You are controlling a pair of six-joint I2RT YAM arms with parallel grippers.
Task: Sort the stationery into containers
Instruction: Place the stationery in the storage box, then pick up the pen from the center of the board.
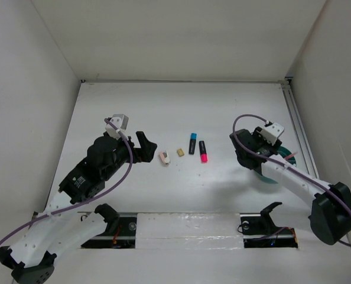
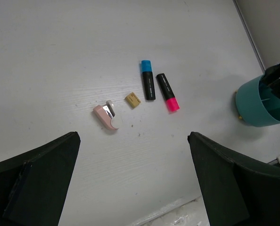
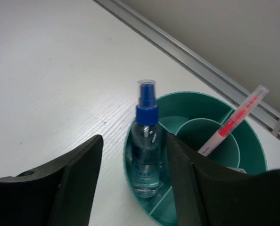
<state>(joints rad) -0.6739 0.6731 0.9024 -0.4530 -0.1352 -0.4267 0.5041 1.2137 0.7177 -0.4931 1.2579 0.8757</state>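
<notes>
White walls box in a white bench point(image 1: 223, 106). At its right side stands the teal cup point(image 3: 253, 141), and I judge the sorting under way rather than done. The clear bottle point(image 3: 146, 150) with its blue cap stands upright in the cup's outer compartment, and a thin orange-pink pencil point(image 3: 234, 122) leans out of the round middle one.

Four things lie loose mid-bench, well apart from the cup:
- the blue-and-black highlighter point(image 2: 147, 80)
- the pink-and-black highlighter point(image 2: 167, 92), just right of it
- the pinkish mini stapler point(image 2: 107, 117), nearer and to the left
- the small tan eraser point(image 2: 132, 100), between that stapler and the highlighters

My right arm point(image 1: 293, 177) bends down over the cup. My right fingers point(image 3: 78, 183) stand partly apart on either side of the bottle with a gap showing, so I have nothing in hand. My left fingers point(image 2: 36, 179) are spread wide and empty, aimed down at the loose things.
</notes>
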